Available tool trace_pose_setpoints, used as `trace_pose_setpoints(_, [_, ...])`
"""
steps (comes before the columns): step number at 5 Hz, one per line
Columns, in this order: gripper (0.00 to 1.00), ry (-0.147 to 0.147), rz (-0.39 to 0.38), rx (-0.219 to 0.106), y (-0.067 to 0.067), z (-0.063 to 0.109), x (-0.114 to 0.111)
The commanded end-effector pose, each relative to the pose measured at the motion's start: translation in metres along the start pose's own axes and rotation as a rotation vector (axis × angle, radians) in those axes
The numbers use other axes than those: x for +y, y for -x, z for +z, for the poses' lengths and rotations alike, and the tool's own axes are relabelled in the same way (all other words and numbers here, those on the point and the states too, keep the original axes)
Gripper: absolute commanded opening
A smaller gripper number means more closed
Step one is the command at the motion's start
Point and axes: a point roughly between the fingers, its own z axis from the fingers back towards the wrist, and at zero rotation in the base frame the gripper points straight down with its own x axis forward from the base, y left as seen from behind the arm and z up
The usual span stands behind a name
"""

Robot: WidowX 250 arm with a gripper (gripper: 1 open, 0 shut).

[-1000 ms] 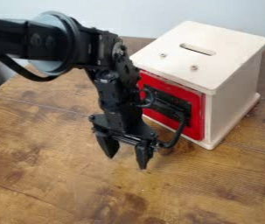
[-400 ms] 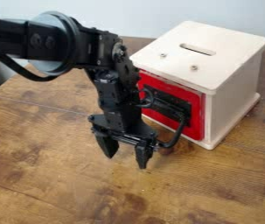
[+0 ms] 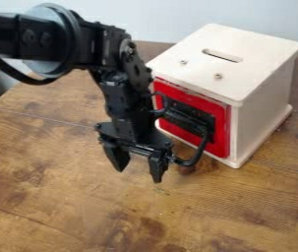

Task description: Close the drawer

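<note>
The red drawer (image 3: 178, 101) with its black front plate (image 3: 194, 121) sits in the pale wooden box (image 3: 237, 69) and shows only a narrow red margin around the plate. Its black wire loop handle (image 3: 195, 148) hangs in front of the plate, low down. My black gripper (image 3: 134, 164) points down at the table just left of the handle, fingers spread open and empty. The fingertips hover close above the wood. The arm (image 3: 59, 41) reaches in from the upper left.
The wooden table (image 3: 59, 207) runs across the whole view, with bare planks in front and to the left. The box has a slot (image 3: 222, 54) on top and stands at the right rear. A pale wall lies behind.
The gripper and arm have shifted slightly to the left and a little up, away from the drawer front. The drawer looks unchanged.
</note>
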Motion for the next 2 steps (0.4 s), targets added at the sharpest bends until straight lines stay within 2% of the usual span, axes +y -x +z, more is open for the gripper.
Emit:
trace_pose_setpoints(1, [1.00, -0.009, 0.015, -0.068, -0.0129, 0.0215, 0.0083])
trace_pose_setpoints(2, [1.00, -0.007, 0.018, -0.054, -0.0123, 0.0158, 0.0088])
